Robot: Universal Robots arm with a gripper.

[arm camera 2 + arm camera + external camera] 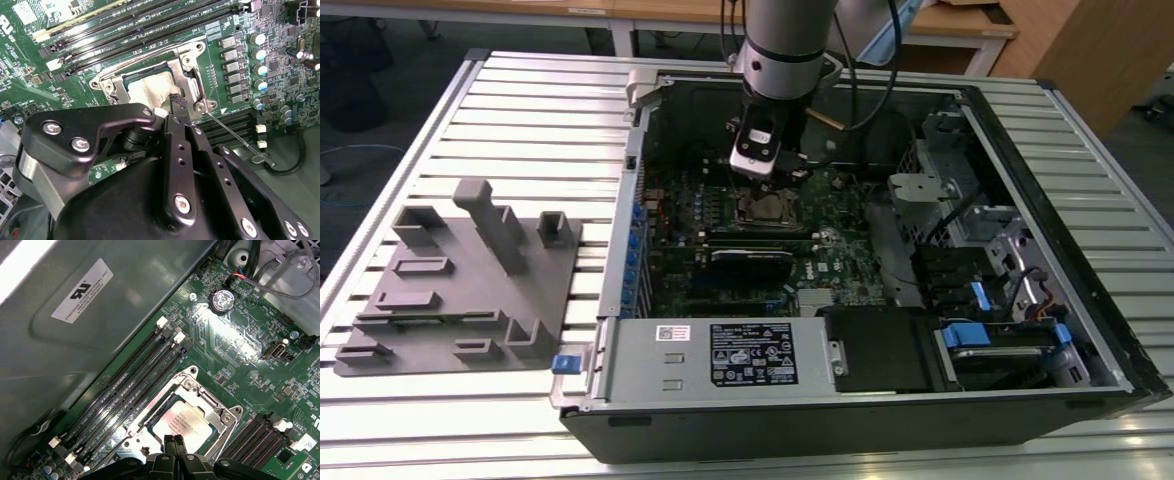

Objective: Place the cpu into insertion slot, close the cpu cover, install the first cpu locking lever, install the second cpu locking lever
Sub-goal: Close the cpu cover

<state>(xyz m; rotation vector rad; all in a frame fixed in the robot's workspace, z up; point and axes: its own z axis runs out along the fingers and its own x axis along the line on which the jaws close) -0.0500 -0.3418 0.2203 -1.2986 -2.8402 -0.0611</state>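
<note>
Far on the exterior view's left, a grey moulded fixture (454, 280) sits on the ribbed metal desk (520, 90). Moving right, there's the open case (854, 400), with the arm (787, 50) reaching in over the slot (767, 207), which is small and hard to read from here. In both wrist views the cpu (185, 422) (147, 87) lies flat in that slot, its dull metal top partly cut off by the black claw (174, 442) (177, 102). The claw is clenched, tips pressed together just above the chip, with nothing visible between them. The thin silvery cover (220, 412) (187, 52) is down, framing the chip. A slim steel lever (235, 137) angles away from the socket corner, and I can't tell whether it's latched.
</note>
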